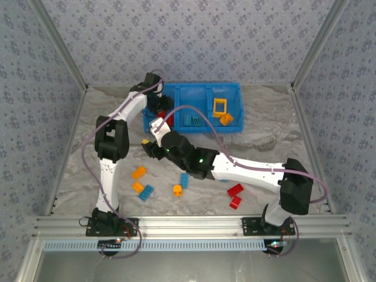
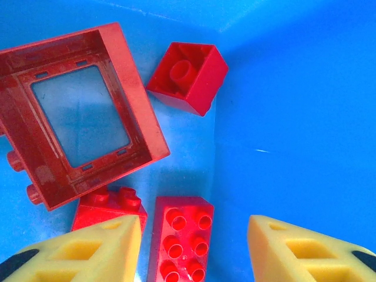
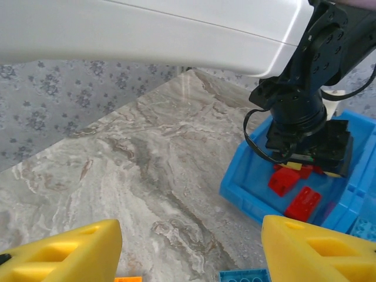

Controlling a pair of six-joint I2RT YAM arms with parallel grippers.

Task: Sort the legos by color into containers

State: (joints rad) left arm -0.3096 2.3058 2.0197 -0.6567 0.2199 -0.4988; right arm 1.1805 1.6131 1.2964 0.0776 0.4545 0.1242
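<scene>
Left fingers [image 2: 88,249] hang released above red lego [image 2: 181,241]; right fingers [image 3: 317,252] spread, empty. Legos seem light, stiff: pinch flat sides.

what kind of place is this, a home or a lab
Probably a robot lab cell, not a home: a left arm and right arm bolted to an aluminium rail, with patterned wall panels boxing in the marble-look table.

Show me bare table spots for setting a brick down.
Bare marble right of the blue tray, up to the right wall. Also the strip left of the left arm. Crowded: the near middle, with loose bricks around the right arm.
</scene>
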